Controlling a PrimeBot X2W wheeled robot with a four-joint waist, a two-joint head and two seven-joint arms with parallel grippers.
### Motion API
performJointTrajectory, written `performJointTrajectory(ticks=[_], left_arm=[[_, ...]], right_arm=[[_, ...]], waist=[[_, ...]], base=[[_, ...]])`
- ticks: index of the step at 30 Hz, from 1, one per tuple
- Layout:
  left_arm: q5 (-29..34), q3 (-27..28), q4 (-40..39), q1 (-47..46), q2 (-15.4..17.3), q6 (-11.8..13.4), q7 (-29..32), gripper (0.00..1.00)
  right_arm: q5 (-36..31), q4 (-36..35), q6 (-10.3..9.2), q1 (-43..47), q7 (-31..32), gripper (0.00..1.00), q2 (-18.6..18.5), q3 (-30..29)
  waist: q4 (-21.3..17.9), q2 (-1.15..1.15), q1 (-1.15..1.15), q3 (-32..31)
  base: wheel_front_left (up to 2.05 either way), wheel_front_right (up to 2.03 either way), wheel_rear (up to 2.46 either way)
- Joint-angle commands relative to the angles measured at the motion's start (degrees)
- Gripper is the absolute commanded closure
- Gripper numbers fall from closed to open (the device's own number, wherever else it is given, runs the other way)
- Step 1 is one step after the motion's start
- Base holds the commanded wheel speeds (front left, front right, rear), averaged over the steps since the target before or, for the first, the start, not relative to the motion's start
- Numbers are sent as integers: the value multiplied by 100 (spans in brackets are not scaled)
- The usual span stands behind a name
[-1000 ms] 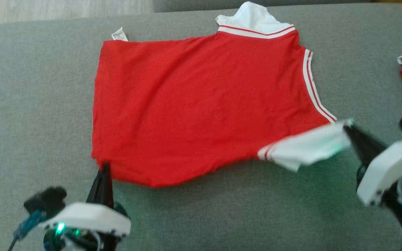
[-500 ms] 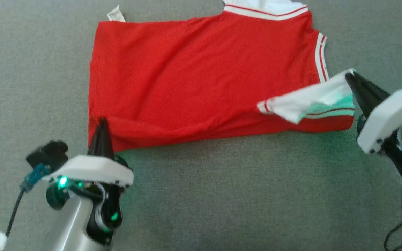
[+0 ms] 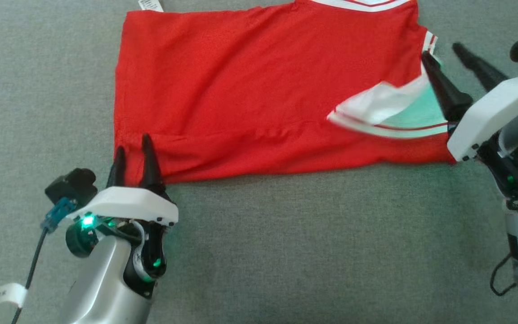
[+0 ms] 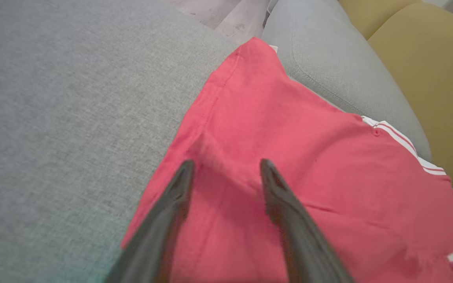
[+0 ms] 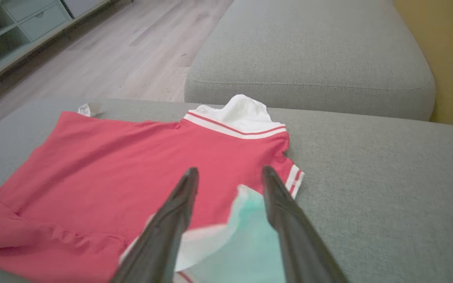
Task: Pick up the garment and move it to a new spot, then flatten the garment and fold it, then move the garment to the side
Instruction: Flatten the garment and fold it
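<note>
1 red garment [image 3: 250, 90], 2 pincers. Left pincer [image 3: 132, 143]: open, fingers apart over garment's near-left corner, gripping nothing. Right pincer [image 3: 441, 49]: open too, nothing held, at garment's right edge, white sleeve [image 3: 376, 105] just beside. Garment spread on grey sofa cushion [image 3: 286, 247], btw both pincers.

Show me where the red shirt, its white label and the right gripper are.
red shirt [image 3: 241, 90], head view, middle of the red body panel.
white label [image 5: 89, 109], right wrist view, centre of the tag at the shirt's corner.
right gripper [image 3: 441, 50], head view, midway between its spread fingertips.
</note>
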Motion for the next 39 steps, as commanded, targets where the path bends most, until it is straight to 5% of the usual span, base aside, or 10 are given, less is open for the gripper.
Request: performJointTrajectory(ticks=[1,7,16,26,27,28,29,39], left_arm=[[116,149,-135,-163,55,-57,-121,0],[685,-114,-173,58,359,-79,-530,0],[1354,-539,78,380,736,196,-494,0],[1255,-394,924,28,677,369,-344,0],[1199,-367,1002,14,654,373,-299,24],[1149,-335,1057,-1,634,365,-297,86],[1089,-311,1118,-3,612,346,-267,100],[881,-308,1240,-92,421,108,-419,100]], right_arm=[[66,-159,39,-179,-173,0,-84,101],[119,-160,39,8,-465,0,-38,-37],[-126,-736,39,1139,-89,0,465,-665],[-737,-605,39,1651,-248,0,1082,-1157],[-801,-536,39,1670,-267,0,1117,-1208],[-843,-457,39,1681,-287,0,1151,-1255],[-902,-371,39,1683,-320,0,1177,-1298],[-785,1018,39,1194,-1199,0,1239,-1253]], waist=[[30,0,-1,-36],[71,0,-1,-282],[-3,0,-1,-475],[-166,0,-1,-290],[-172,0,-1,-279],[-179,0,-1,-268],[-182,0,-1,-259],[-35,0,-1,-137]], base=[[0,0,0],[0,0,0],[0,0,0],[0,0,0],[0,0,0],[0,0,0],[0,0,0],[0,0,0]])
